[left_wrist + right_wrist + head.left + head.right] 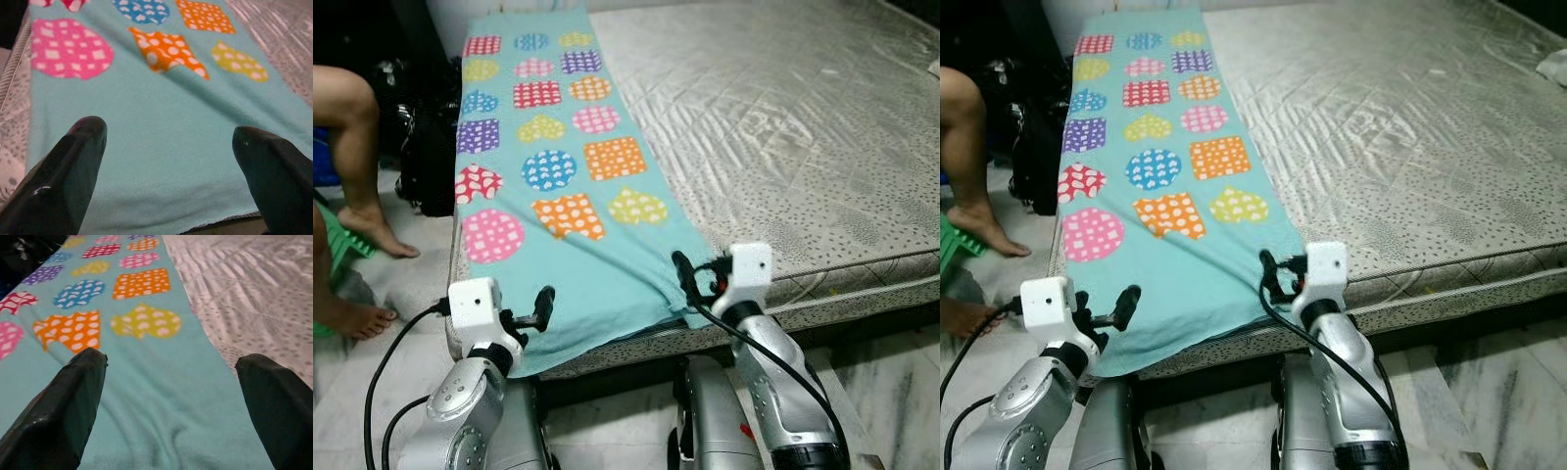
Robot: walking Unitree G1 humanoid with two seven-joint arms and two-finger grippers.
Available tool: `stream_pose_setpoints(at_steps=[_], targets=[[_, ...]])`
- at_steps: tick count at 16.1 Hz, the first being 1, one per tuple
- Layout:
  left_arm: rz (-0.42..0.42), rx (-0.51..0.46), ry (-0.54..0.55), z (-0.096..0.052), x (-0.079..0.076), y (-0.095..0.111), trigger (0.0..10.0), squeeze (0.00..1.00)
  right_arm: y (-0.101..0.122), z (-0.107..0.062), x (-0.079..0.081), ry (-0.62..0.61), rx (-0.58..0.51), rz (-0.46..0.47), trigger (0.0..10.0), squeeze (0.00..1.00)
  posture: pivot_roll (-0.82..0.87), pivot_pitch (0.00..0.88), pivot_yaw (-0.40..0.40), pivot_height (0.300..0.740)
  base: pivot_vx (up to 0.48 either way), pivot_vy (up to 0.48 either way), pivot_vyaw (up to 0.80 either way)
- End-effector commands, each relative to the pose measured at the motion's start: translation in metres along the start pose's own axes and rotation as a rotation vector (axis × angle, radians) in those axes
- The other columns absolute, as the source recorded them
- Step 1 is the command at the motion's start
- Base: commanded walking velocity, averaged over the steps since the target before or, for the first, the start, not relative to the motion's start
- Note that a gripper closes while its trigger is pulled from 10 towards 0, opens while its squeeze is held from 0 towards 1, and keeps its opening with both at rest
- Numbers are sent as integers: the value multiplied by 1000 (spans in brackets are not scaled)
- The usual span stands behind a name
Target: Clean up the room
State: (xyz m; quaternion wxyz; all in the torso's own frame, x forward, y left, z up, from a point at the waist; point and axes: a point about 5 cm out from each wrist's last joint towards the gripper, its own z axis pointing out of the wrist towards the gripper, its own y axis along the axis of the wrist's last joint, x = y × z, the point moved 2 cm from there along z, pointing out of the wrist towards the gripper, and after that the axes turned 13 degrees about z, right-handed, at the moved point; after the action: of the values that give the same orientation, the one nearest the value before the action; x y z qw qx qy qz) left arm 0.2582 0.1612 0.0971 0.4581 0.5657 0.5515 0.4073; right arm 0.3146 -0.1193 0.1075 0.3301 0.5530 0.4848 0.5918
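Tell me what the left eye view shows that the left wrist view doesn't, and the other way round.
Left eye view: both arms at the foot of the mattress, the right pincer on the blanket's near right corner, the left pincer at its near left edge, a person's legs and a black bag on the floor.
Left wrist view: the left pincer's two black fingers spread apart close above the near hem.
Shared: the turquoise blanket with its pink, orange and yellow dotted patches.
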Motion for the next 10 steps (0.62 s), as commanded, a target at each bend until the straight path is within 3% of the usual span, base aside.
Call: stream_pose_setpoints(at_steps=[1, 4, 10], targets=[[4, 11, 7, 0, 2, -3, 10000, 0, 10, 2, 3, -6, -43, 30, 10000, 0, -75, 79, 27, 543, 0, 0, 0], [-6, -2, 5, 3, 0, -3, 10000, 0, 36, 10, 11, 27, -134, 111, 10000, 0, -80, 37, 31, 543, 0, 0, 0], [-9, -15, -14, 15, -4, -4, 10000, 0, 61, 20, 15, 61, -211, 140, 10000, 0, -99, 0, 44, 543, 0, 0, -540]])
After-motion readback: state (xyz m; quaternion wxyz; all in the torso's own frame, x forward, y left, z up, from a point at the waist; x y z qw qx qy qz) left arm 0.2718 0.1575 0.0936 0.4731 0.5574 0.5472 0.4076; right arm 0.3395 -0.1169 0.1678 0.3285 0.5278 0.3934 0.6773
